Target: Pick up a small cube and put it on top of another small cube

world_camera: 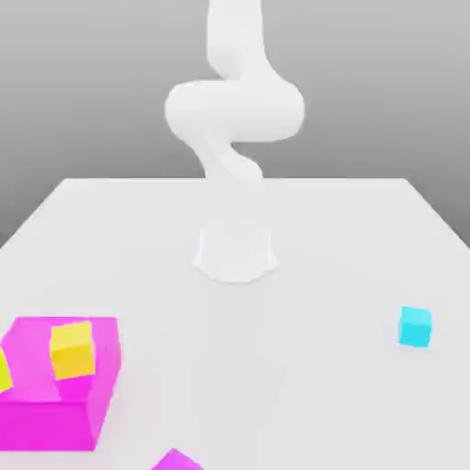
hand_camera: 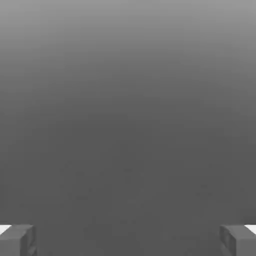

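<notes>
A small cyan cube (world_camera: 415, 327) rests alone on the white table (world_camera: 330, 229) at the exterior view's right. The white arm (world_camera: 234, 110) rises from its base (world_camera: 236, 252) at the table's middle and leaves the picture at the top. In the hand view my gripper (hand_camera: 128, 241) is open: its two grey fingertips (hand_camera: 17, 240) stand far apart with nothing between them, against a plain grey background.
A big magenta block (world_camera: 55, 386) sits at the exterior view's front left with a yellow cube (world_camera: 72, 350) on top. Part of a second yellow cube (world_camera: 4, 372) shows at the left edge. Another magenta piece (world_camera: 176, 460) pokes in at the front edge.
</notes>
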{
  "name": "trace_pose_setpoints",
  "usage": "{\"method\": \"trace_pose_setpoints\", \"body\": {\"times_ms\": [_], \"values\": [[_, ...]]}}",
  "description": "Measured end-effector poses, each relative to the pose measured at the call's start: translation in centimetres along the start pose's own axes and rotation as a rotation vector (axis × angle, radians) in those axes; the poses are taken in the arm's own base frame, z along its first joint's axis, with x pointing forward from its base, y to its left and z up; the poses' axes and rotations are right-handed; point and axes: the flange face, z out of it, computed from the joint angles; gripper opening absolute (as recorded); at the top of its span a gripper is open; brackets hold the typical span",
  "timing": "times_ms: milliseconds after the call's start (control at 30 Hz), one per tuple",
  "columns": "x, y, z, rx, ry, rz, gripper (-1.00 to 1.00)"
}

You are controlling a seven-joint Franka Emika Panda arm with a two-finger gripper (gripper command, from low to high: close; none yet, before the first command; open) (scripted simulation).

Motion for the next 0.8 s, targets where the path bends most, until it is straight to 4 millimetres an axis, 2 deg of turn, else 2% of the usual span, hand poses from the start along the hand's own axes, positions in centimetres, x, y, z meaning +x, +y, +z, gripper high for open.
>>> {"method": "trace_pose_setpoints", "body": {"times_ms": [100, 200, 400, 500, 600, 700, 733, 800], "values": [[-4.4, -1.5, 6.1, -0.054, -0.072, 0.039, 0.00], [-9.4, -2.2, 11.4, -0.110, -0.136, 0.073, 0.00], [-20.9, -1.2, 19.8, -0.235, -0.246, 0.128, 0.00], [-27.1, 0.5, 22.8, -0.305, -0.294, 0.150, 0.00], [-33.2, 2.9, 25.0, -0.378, -0.335, 0.170, 0.00], [-39.1, 6.1, 26.3, -0.455, -0.371, 0.184, 0.00], [-41.6, 7.2, 26.3, -0.478, -0.387, 0.175, 0.00], [-45.2, 9.8, 26.5, -0.533, -0.406, 0.184, 0.00]]}}
